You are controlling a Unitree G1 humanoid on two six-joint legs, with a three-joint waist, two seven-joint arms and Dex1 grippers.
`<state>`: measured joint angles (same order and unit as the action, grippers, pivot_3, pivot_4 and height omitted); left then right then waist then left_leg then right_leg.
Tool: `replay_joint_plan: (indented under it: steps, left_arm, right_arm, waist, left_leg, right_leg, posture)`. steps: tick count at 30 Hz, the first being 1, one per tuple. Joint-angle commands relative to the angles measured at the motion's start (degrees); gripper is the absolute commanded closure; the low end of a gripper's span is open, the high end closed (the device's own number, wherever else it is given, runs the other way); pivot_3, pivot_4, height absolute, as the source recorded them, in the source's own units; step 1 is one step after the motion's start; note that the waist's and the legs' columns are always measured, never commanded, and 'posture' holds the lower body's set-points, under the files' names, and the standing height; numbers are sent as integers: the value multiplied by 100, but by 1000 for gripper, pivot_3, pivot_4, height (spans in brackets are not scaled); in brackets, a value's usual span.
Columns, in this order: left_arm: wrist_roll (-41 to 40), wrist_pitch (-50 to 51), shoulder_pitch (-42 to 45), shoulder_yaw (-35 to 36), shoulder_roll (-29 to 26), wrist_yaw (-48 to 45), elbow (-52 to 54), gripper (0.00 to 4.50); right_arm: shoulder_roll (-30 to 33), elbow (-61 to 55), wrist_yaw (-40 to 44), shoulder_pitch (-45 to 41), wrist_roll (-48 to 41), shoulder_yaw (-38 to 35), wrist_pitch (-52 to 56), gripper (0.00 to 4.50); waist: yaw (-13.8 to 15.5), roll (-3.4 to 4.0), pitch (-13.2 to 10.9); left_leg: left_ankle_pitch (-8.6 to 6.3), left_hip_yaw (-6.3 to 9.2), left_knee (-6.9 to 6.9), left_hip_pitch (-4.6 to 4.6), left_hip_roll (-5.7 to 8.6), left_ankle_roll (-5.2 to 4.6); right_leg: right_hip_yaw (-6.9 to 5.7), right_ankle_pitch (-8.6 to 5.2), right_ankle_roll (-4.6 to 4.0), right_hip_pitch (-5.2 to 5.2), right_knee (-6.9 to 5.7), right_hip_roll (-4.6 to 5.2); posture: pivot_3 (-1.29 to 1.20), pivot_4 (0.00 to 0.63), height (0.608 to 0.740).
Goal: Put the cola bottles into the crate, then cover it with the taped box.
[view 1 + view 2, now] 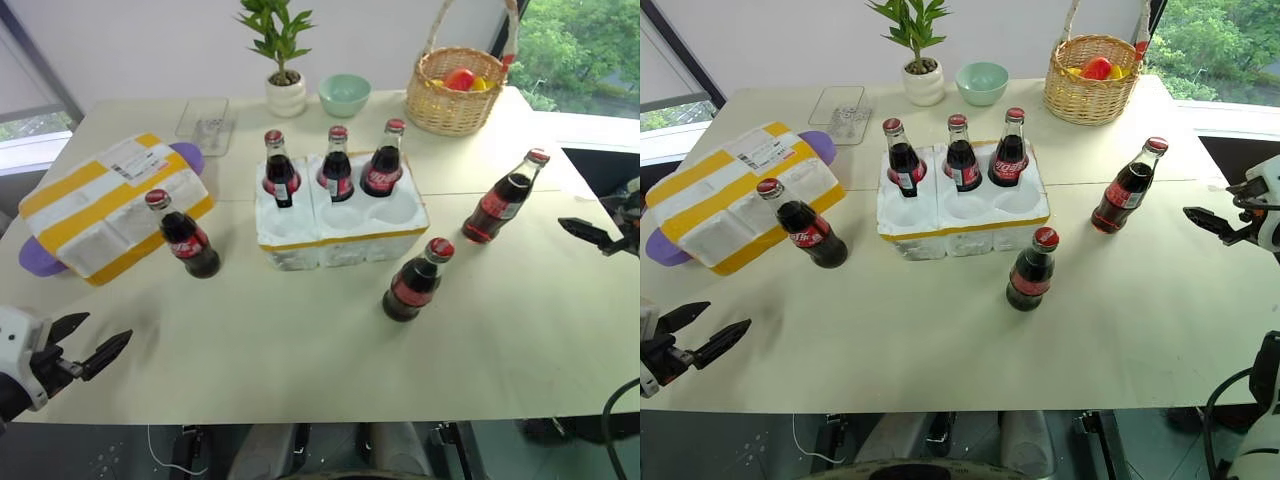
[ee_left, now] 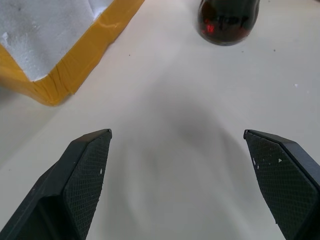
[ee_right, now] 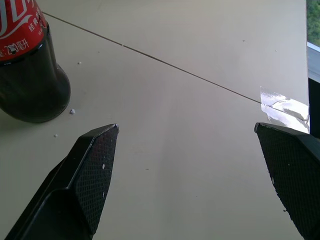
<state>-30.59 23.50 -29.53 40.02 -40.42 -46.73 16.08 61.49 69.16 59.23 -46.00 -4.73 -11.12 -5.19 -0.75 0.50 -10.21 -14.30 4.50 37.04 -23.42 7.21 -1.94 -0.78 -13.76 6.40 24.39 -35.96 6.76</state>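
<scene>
**Both grippers open and empty at the table edges**

Left gripper (image 1: 88, 338), fingers spread wide, sits near a loose cola bottle (image 1: 184, 238) and the taped box (image 1: 110, 205). Right gripper (image 1: 1210, 222), equally wide, is just beside another bottle (image 1: 1127, 187). Between them stands the crate (image 1: 340, 222), holding three bottles. Red labels carry white script, illegible.

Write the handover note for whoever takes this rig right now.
Left gripper: fingers open, empty, by the table's near left edge.
Right gripper: fingers open, empty, right of the rightmost cola bottle.
Done: three cola bottles stand in the crate's back wells.
Left: three stand loose on the table, one by the taped box, one in front of the crate, one to its right. Load them, then cover with the taped box.
</scene>
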Motion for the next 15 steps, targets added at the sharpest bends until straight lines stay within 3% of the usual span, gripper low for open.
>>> replay_joint_plan:
  steps: [1,15]
  left_arm:
    - [76,-90,-80,151,14,39,161,73]
    - [-29,121,329,61,-44,17,-45,73]
  right_arm:
    - [63,28,-40,-68,-41,-109,-73,0]
    - [154,75,-9,47,-139,-254,25,0]
  waist:
    - [-1,0,0]
    - [-1,0,0]
  left_leg:
    - [0,0,0,0,0,0]
    - [0,0,1,0,0,0]
  right_leg:
    - [0,0,0,0,0,0]
    - [0,1,1,1,-2,-1]
  posture:
    - [0,150,732]
    - [0,150,732]
